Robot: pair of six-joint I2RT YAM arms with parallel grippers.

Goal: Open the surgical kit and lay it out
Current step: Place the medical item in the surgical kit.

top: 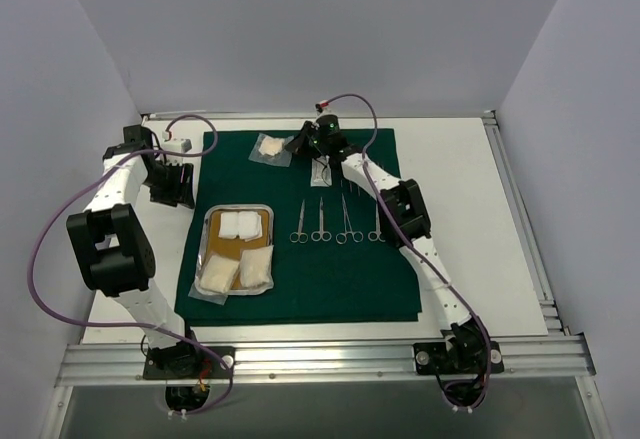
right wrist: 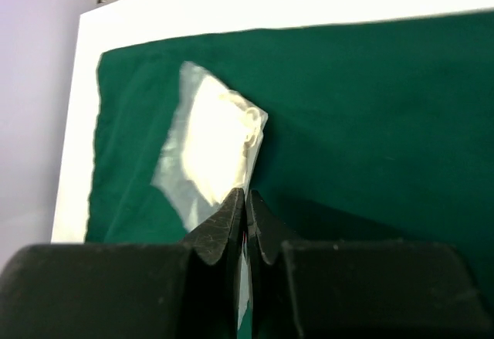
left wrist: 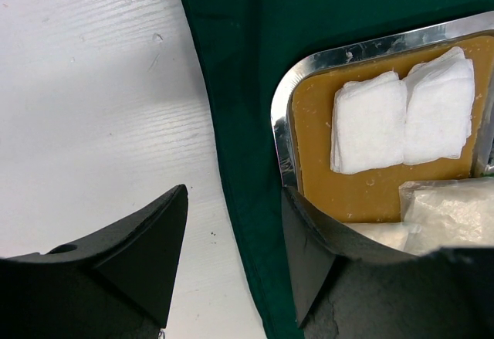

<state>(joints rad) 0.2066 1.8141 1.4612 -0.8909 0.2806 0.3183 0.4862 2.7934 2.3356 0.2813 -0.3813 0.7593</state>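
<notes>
top external view: where is the kit seen?

the dark green drape (top: pixel 330 279) is spread flat on the table (top: pixel 470 209); the steel tray (top: pixel 240 208), with its tan liner (top: pixel 225 247) and gauze packets (top: pixel 255 267), is set on the drape's left part, and scissors and forceps (top: pixel 345 221) are lined up in a row near the middle

how are the jaws of the left gripper held?

the left gripper (left wrist: pixel 234 192) is held wide, with nothing gripped; the drape's left edge is seen in the gap, and the tray's corner is found just beside one finger

and the right gripper?

the right gripper (right wrist: pixel 245 196) is pressed fully closed near the drape's far edge; its fingertips are met by a clear packet (right wrist: pixel 212 146), but whether the packet is pinched cannot be told
</notes>
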